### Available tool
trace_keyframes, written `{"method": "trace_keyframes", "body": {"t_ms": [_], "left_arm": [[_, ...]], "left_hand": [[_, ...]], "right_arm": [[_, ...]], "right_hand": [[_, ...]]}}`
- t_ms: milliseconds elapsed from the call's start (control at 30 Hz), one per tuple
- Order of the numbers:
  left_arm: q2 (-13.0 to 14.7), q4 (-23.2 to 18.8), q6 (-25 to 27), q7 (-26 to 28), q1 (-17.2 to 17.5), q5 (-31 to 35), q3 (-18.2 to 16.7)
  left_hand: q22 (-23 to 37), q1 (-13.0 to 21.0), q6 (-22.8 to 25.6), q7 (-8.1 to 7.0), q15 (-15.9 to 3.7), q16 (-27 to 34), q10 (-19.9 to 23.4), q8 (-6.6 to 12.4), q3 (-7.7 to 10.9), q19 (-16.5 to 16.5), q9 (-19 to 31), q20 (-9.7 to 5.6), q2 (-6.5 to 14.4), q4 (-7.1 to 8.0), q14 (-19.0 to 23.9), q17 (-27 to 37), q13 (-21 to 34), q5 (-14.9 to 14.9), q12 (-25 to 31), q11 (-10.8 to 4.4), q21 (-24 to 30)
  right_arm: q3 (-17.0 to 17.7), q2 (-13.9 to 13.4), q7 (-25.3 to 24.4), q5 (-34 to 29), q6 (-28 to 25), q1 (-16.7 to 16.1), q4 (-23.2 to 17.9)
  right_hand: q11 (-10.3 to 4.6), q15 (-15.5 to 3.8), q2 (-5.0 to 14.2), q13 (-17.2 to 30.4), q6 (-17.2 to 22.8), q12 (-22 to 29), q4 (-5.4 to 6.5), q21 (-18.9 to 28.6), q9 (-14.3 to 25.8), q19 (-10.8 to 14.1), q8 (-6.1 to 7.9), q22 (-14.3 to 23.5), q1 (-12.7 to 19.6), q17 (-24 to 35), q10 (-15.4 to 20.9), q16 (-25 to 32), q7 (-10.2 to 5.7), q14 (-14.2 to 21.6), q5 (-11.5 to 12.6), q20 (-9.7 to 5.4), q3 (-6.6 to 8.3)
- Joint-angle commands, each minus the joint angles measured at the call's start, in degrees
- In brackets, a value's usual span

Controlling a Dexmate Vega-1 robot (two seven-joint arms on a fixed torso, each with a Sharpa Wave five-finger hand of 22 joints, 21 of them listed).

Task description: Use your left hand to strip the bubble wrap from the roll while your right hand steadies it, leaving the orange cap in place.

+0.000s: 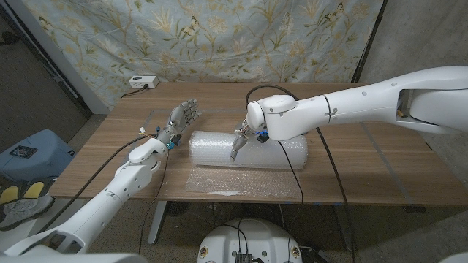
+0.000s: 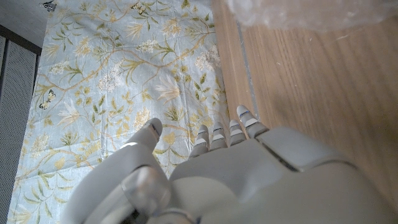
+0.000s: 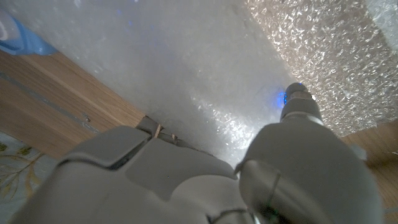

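Observation:
The roll of bubble wrap (image 1: pixel 278 150) lies on its side across the middle of the wooden table (image 1: pixel 380 175). A loose sheet of wrap (image 1: pixel 227 181) spreads from it toward the front edge. My right hand (image 1: pixel 241 140) rests on the roll's left part, fingers reaching down its front. In the right wrist view, a fingertip (image 3: pixel 298 102) of the right hand (image 3: pixel 205 180) touches the wrap (image 3: pixel 186 62). My left hand (image 1: pixel 183 117) is raised just left of the roll, fingers spread, holding nothing. The left wrist view shows that hand (image 2: pixel 236 174) apart from the wrap (image 2: pixel 298 12).
A white power strip (image 1: pixel 141 82) sits at the table's back left corner. A floral curtain (image 1: pixel 219 36) hangs behind the table. A blue seat (image 1: pixel 29 153) stands on the floor to the left. Bare wood lies right of the roll.

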Motion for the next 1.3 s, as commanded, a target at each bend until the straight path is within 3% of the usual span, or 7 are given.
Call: {"method": "trace_keyframes", "body": {"t_ms": [33, 267, 467, 900, 1300], "left_arm": [[0.0, -0.9, 0.4, 1.1, 0.5, 0.2, 0.2], [-0.2, -1.0, 0.6, 1.0, 0.4, 0.1, 0.4], [-0.5, -1.0, 0.7, 1.1, 0.3, 0.2, 0.7], [-0.9, -0.6, 0.9, 0.9, -0.1, 0.0, 0.9], [-1.1, -0.1, 1.5, 0.7, -0.1, -0.9, 0.6]], "left_hand": [[0.3, 0.1, 0.4, 0.02, 0.33, 0.3, 0.7, 0.09, 0.45, 0.5, 0.3, 0.06, 0.3, -0.09, 0.5, 0.2, 0.1, 0.3, 0.3, 0.18, -0.3], [0.3, 0.3, 0.7, 0.04, 0.42, 0.4, 1.4, 0.13, 0.66, 0.7, 0.4, 0.12, 0.4, -0.19, 0.8, 0.2, 0.1, 0.3, 0.6, 0.22, -0.4], [0.3, 0.4, 1.2, 0.0, 0.51, 0.5, 2.5, 0.24, 0.82, 1.2, 0.4, 0.32, 0.3, -0.25, 1.5, 0.2, 0.2, 0.4, 1.0, 0.16, -0.5], [0.3, 0.4, 2.5, -0.09, 0.7, 0.7, 4.4, 0.46, 1.27, 1.8, 0.4, 0.65, 0.3, -0.23, 2.6, 0.3, 0.2, 0.5, 1.5, 0.31, -0.7], [0.3, 0.5, 3.1, -0.08, 0.72, 0.8, 5.4, 0.5, 1.59, 2.4, 0.4, 0.84, 0.2, -0.26, 3.4, 0.3, 0.3, 0.5, 1.8, 0.31, -0.9]], "right_arm": [[-1.5, 0.3, 0.5, -2.3, 0.0, 0.5, 0.1], [-2.8, -0.2, -0.8, -4.6, -0.6, 0.6, -1.0], [-2.7, -1.2, -1.4, -5.5, -0.9, 0.4, -2.2], [-2.5, -2.5, -1.8, -6.7, -1.4, 0.2, -3.5], [-1.1, -3.9, 0.3, -6.4, 0.2, 0.1, -4.2]], "right_hand": [[0.09, -2.38, 1.12, 2.2, -18.6, 1.7, 0.17, 0.3, 0.4, 1.1, 0.43, 0.3, 0.3, 1.4, -11.0, 1.5, 0.51, -1.1, 0.7, -2.54, -0.78], [-0.66, -5.87, 2.29, 5.8, -17.9, 4.5, 0.48, 0.6, 0.8, 2.9, 0.47, 0.4, 0.7, 4.0, -10.1, 3.4, 0.41, 1.7, 0.9, -5.51, -1.59], [-2.38, -8.41, 3.24, 9.7, -15.8, 8.2, 0.38, 1.4, 1.1, 6.6, 0.9, 0.4, 1.7, 6.7, -8.3, 5.4, 0.66, 5.0, 1.0, -7.3, -2.32], [-3.08, -10.09, 3.62, 12.9, -13.8, 11.2, -0.08, 1.7, 1.2, 9.3, 1.1, 0.4, 3.1, 8.9, -7.1, 6.5, 0.9, 7.3, 0.9, -8.76, -3.05], [-3.52, -10.36, 3.83, 14.6, -12.5, 12.8, -0.22, 1.6, 1.2, 10.4, 1.14, 0.4, 3.8, 10.2, -6.8, 6.8, 0.86, 8.1, 0.8, -9.04, -3.63]]}}
